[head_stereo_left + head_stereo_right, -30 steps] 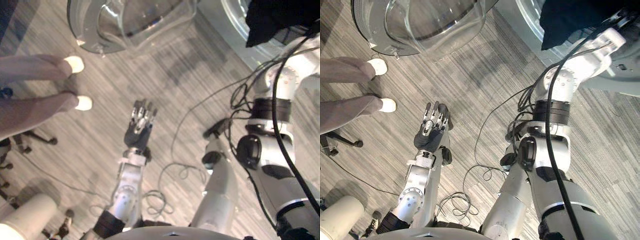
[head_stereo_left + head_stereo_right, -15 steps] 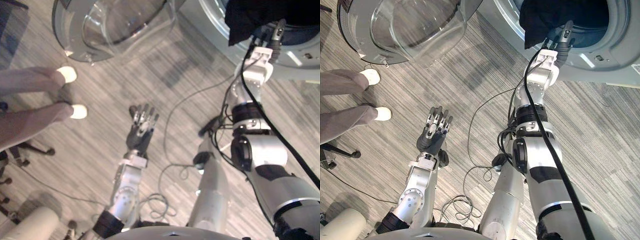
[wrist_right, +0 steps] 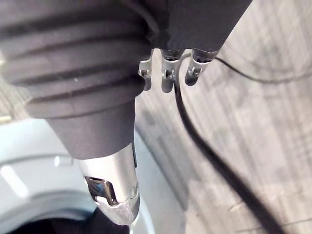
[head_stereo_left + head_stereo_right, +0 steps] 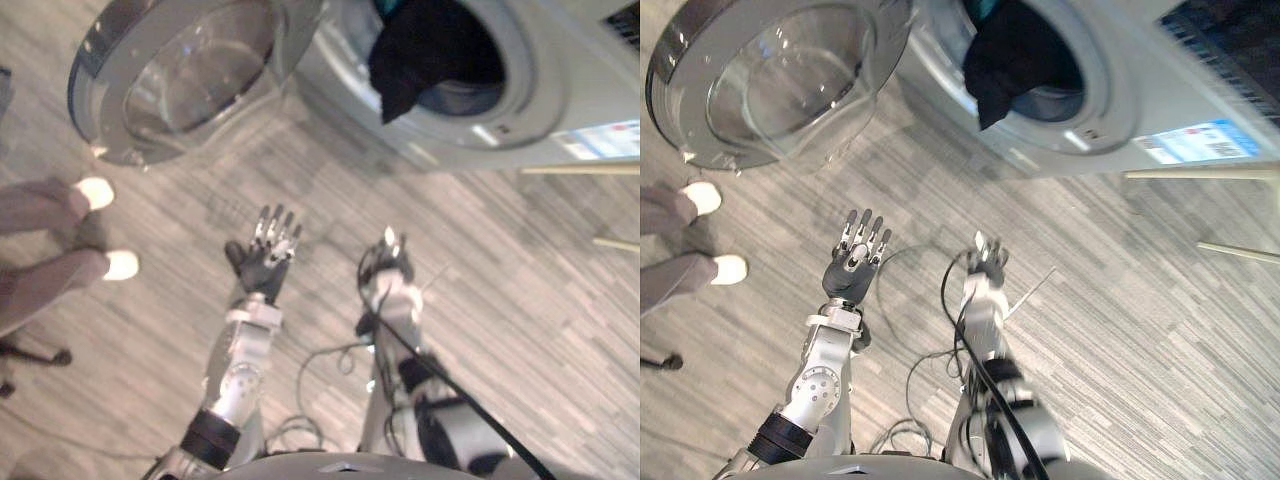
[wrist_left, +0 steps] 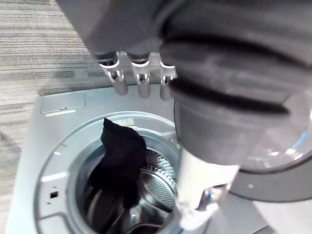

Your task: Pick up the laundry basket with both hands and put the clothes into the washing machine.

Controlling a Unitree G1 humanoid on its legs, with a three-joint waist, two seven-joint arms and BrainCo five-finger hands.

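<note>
The washing machine point(image 4: 560, 90) stands at the top right with its round glass door point(image 4: 170, 75) swung open to the left. A black garment point(image 4: 425, 45) hangs out over the drum's rim, with a bit of teal cloth point(image 4: 985, 8) above it. In the left wrist view the black garment point(image 5: 119, 156) droops into the metal drum. My left hand point(image 4: 262, 270) is held over the floor in front of the machine, fingers straight and spread, holding nothing. My right hand point(image 4: 985, 268) is just to its right, fingers point(image 3: 168, 73) straight, also holding nothing.
A person's legs with white shoes point(image 4: 100, 265) stand at the left, close to the open door. Two pale chair legs stand on the grey striped floor at the right, below the machine's front.
The camera has swung toward the machine. My right arm has pulled back from the drum opening and its hand now sits beside the left one. The black garment stays hanging from the drum.
</note>
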